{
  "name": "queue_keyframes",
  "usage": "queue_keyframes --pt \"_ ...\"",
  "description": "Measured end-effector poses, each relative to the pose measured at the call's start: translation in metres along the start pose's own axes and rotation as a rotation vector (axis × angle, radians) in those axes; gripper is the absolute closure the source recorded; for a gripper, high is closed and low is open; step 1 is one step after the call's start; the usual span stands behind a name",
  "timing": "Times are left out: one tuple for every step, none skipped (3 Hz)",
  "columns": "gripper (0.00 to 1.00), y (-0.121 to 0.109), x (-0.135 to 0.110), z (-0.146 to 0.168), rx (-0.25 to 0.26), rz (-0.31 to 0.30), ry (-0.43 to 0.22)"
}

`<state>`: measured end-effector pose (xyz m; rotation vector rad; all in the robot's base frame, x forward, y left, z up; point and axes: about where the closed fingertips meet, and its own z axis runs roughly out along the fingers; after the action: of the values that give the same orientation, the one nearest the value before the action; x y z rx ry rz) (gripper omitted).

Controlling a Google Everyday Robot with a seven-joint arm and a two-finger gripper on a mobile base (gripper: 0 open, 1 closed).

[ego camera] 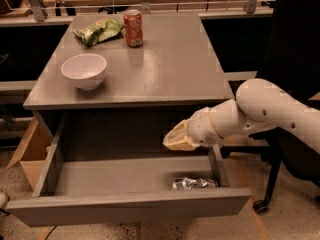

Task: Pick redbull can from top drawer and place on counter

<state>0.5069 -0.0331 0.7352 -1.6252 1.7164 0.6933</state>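
The redbull can (195,183), small, silver and crinkly, lies on its side on the floor of the open top drawer (125,209), near its front right corner. My gripper (172,140) hangs in the air above the drawer's right part, just under the front edge of the counter (165,59). It is up and to the left of the can, apart from it, and nothing shows in it. The white arm reaches in from the right.
On the counter stand a white bowl (84,70) at the front left, an orange-red soda can (133,28) at the back and a green chip bag (98,30) beside it. A black office chair (295,44) is at the right, a cardboard box (27,154) at the left.
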Motion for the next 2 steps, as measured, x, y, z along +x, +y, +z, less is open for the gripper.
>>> queue_keyframes --pt "0.51 0.0007 -0.0008 0.0013 -0.003 -0.002 0.000" --pt "0.28 0.0014 -0.0016 0.0026 -0.006 -0.003 0.000"
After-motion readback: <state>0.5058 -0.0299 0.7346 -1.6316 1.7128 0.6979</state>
